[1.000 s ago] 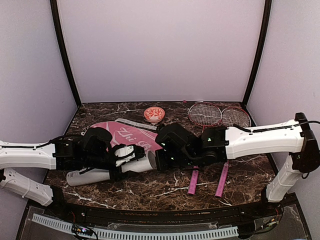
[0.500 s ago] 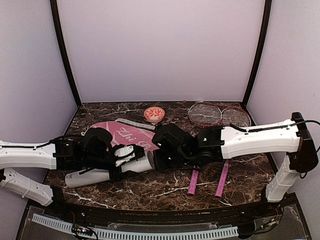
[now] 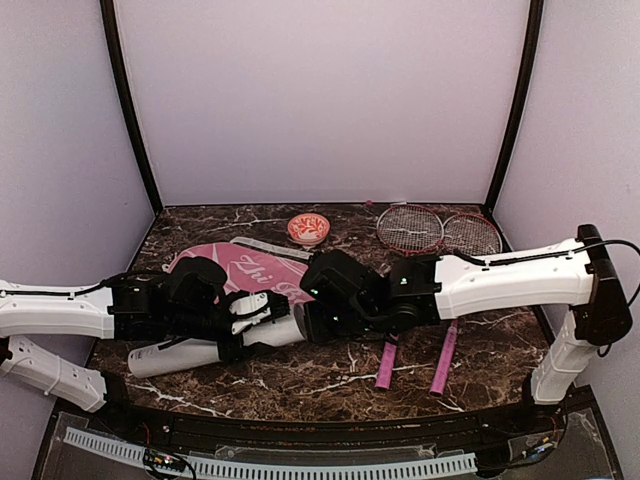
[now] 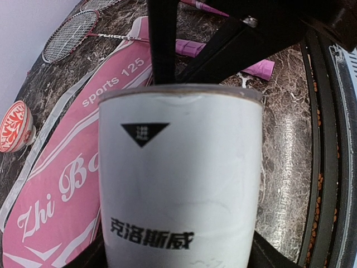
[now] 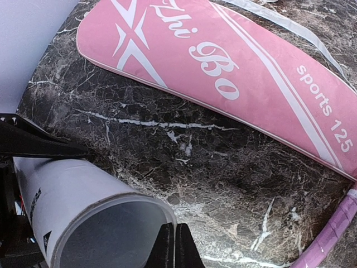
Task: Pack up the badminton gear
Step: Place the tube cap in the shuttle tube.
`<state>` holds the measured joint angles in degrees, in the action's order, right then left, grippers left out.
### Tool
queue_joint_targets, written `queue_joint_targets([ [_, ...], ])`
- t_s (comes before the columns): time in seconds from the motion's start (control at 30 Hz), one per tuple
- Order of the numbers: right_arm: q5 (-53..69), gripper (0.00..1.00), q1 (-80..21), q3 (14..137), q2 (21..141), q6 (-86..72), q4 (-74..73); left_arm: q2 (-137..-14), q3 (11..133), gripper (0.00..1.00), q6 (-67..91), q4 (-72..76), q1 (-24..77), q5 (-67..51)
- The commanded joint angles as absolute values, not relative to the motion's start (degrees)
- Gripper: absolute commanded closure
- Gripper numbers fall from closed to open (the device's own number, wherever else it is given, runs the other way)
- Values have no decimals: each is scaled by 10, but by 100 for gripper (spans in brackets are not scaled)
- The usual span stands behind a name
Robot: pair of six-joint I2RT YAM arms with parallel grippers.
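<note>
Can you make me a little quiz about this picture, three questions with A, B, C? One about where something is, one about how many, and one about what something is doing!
1. Where is the small bowl?
A. at the back of the table
B. at the front edge
C. on the floor

2. How many rackets lie on the table?
A. one
B. two
C. four

3. The right pincer is:
A. wide open
B. shut
C. gripping the bowl

Answers:
1 A, the bowl sits close to the back wall.
2 B, two red-rimmed heads lie side by side at the back right.
3 B, its fingers are pressed together at the mouth of the white tube.
</note>
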<state>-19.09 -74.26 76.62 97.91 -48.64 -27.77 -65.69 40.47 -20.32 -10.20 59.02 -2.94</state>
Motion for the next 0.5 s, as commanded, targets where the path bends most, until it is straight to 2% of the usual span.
queue_joint_targets([
  [0.0,-166,100,-745,781,997,-496,-224,-650,438,29,-195,-48,593,-45],
  [0.47,-150,85,-748,770,993,-487,-205,-650,437,29,-188,-44,593,-46],
])
